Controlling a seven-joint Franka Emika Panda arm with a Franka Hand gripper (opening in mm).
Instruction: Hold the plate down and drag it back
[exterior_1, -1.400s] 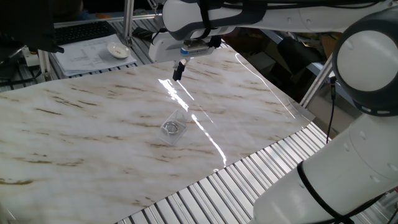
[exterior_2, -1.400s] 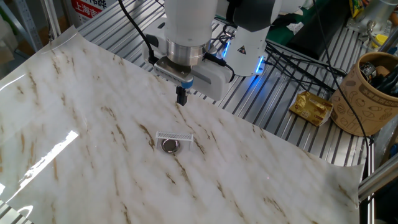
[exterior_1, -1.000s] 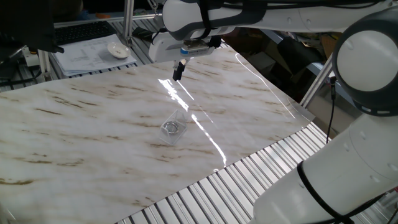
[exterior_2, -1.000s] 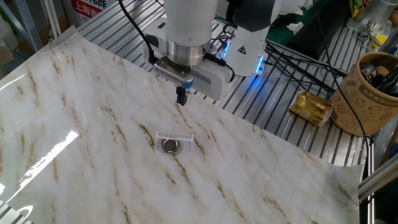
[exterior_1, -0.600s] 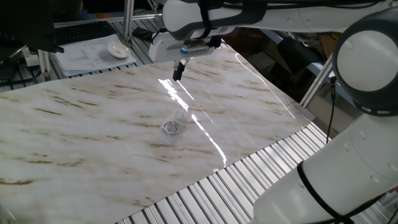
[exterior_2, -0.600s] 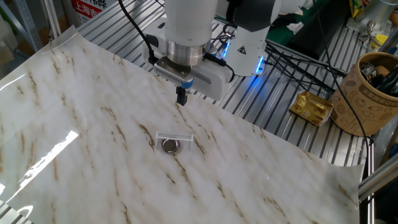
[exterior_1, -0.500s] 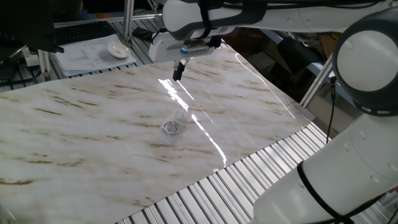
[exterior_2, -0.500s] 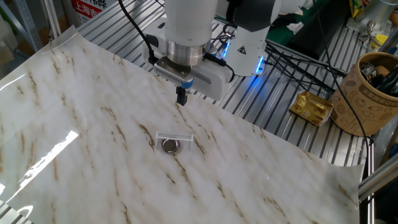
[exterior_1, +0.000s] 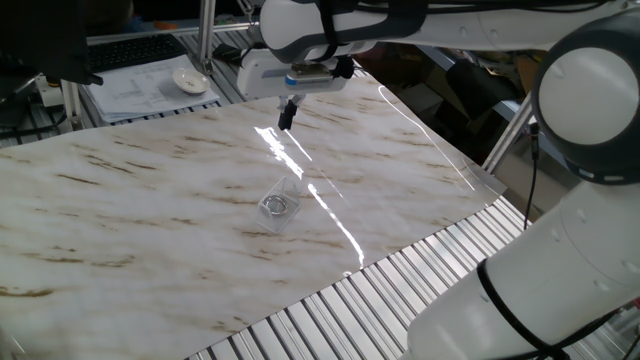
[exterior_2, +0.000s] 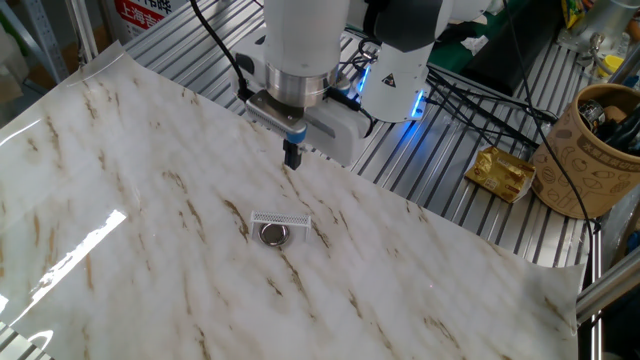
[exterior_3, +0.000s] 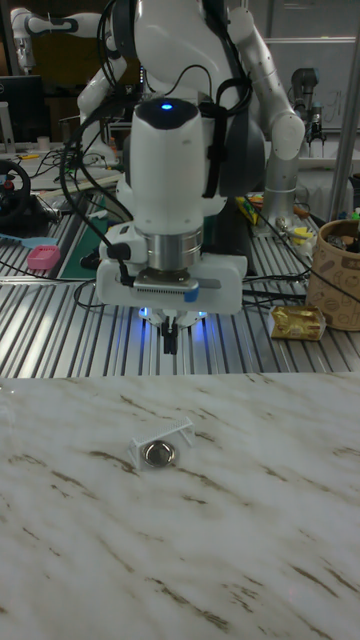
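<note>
2 dark fingers of the end effector (exterior_2: 292, 157) are pressed together, clenched on nothing, above the marble desk (exterior_2: 150, 230) near its far edge. Well apart from it, the plate (exterior_2: 274, 234) lies flat on the desk, touching a clear rectangular plastic piece (exterior_2: 281, 218).

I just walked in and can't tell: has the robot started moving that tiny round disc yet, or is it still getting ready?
Nothing looks done yet. The tiny silvery round plate lies untouched on the marble-patterned table, beside a clear rectangular plastic piece. The black claw hangs in the air, apart from the plate, its fingers together. Left to do: come down onto the plate, press it and drag it back.
</note>
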